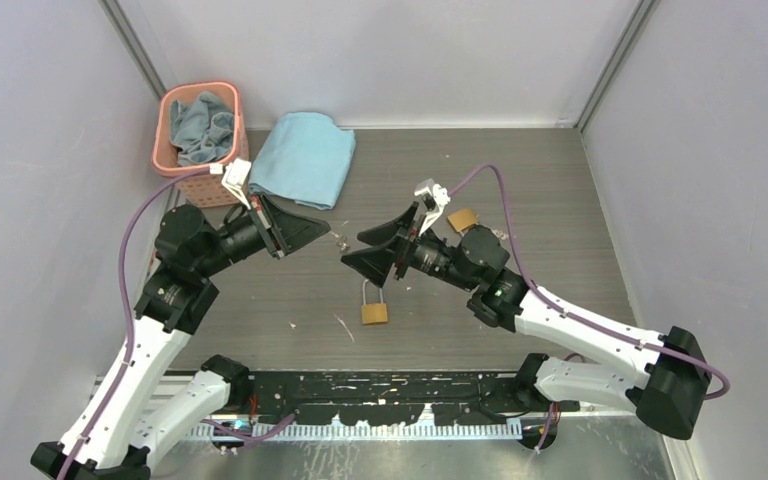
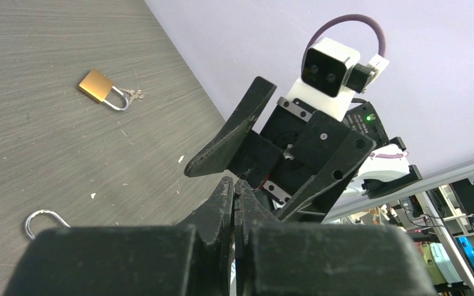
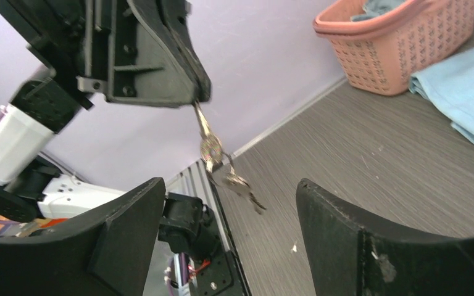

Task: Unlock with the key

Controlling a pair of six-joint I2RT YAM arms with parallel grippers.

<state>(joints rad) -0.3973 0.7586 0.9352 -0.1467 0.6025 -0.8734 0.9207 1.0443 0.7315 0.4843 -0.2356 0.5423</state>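
1. We see the left gripper [image 1: 322,228] clamped shut on a key bunch [image 1: 340,240]. It is raised above the middle of the table [image 1: 560,190] and points right.
2. In the right wrist view the key bunch [image 3: 212,149] hangs from the left gripper's tip – one key is pinched and the rest dangle below on a ring.
3. The right gripper [image 1: 352,248] faces the left one from the right, with its jaws spread wide and nothing between the pads. The key bunch hangs just off its fingertips [image 3: 129,213], and we see no contact.
4. The near padlock [image 1: 374,311] lies flat on the table, nearer than both grippers and roughly below the gap between them. Its brass body is toward us and the shackle points far. Neither arm touches it.
5. A second padlock [image 1: 463,219] lies on the far side of the right arm – the left wrist view shows small keys [image 2: 134,94] beside its shackle.
6. Far left there is a pink basket [image 1: 198,90] with a blue cloth [image 1: 205,125] in it. A light blue towel [image 1: 305,160] lies folded just to its right.
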